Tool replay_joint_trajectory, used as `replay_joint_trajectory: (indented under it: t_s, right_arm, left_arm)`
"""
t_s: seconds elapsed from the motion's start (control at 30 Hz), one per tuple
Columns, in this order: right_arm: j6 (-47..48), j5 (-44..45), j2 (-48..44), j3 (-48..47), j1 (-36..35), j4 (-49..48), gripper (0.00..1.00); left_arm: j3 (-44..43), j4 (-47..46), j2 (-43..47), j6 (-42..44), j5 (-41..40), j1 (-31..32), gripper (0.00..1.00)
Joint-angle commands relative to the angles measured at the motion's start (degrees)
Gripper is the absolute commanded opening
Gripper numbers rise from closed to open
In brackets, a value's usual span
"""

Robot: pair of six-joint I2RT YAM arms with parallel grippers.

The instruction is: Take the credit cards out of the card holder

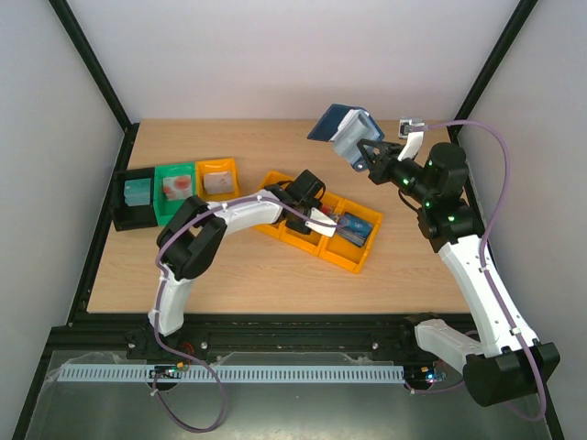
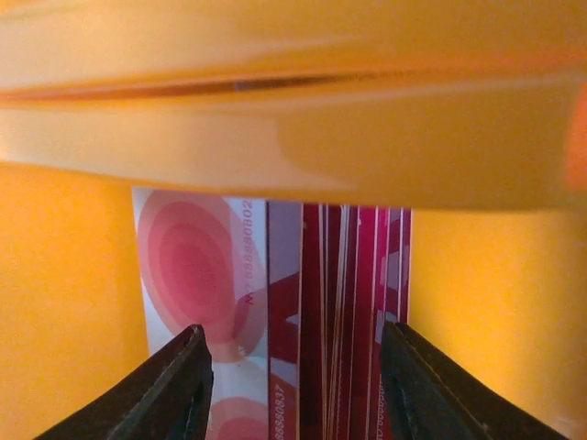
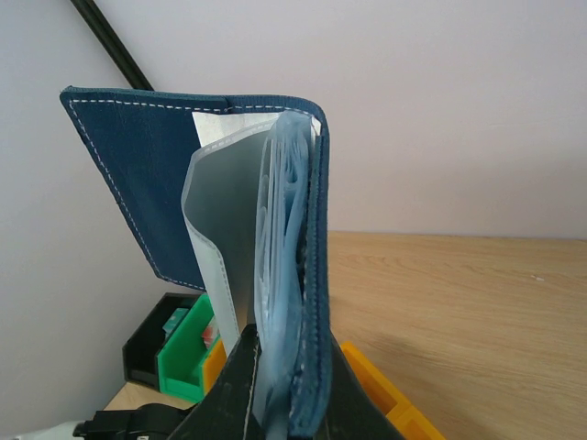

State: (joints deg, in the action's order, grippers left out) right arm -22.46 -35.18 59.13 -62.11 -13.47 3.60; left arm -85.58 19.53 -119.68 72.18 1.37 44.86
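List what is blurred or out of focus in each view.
Left wrist: the tray wall up close smears into an orange band, the cards below are sharper. Right wrist: the card holder is crisp, the bins behind soft. Top external: evenly lit, sharp, no glare.

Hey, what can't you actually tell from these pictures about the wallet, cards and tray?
1. Whether the wallet is empty: right wrist view sees its pockets edge-on; overhead it is too small.
2. How many cards lie in the tray: left wrist view, blurred tray wall covers their far ends.
3. Contents of the small bins: overhead, too small.
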Motion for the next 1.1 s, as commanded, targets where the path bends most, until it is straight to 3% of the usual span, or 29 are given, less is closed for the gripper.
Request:
replay_joint_trajectory:
  t_s: [0.0,0.13,0.23,0.4,0.57,0.8,0.97,1.07]
  right_arm:
    - [0.9,0.3,-1.0,0.0,0.1,-1.6,0.02]
    - [1.0,0.5,-0.8,0.0,0.1,-1.6,0.02]
    - [1.2,0.8,-0.9,-0.1,0.1,-1.4,0.02]
    - [1.4,1.0,-0.6,-0.2,0.2,-1.3,0.02]
    - [1.6,1.3,-0.5,-0.2,0.1,-1.2,0.02]
    - [1.7,1.4,-0.3,-0.5,0.1,-1.0,0.02]
    - [1.8,1.3,-0.3,-0.5,0.2,-1.0,0.02]
    - [1.8,1.3,-0.4,-0.6,0.2,-0.9,0.02]
  left_arm:
    - [-3.1,4.3,1.3,1.4,3.3,-0.8,0.56]
    - [-7.5,7.2,-1.8,-0.7,4.6,-1.3,0.77]
    - [-6.5,6.7,-2.9,1.2,4.2,-1.4,0.84]
    - [-5.7,5.5,-5.3,1.6,0.8,-1.4,0.85]
    - [-4.5,5.7,-6.3,2.0,0.2,-1.5,0.79]
    - [-2.9,5.9,-5.6,2.1,0.6,-1.4,0.44]
    - [-2.0,5.2,-4.0,2.0,1.1,-1.4,0.08]
    - [-1.9,3.9,-3.1,1.2,0.8,-1.4,0.02]
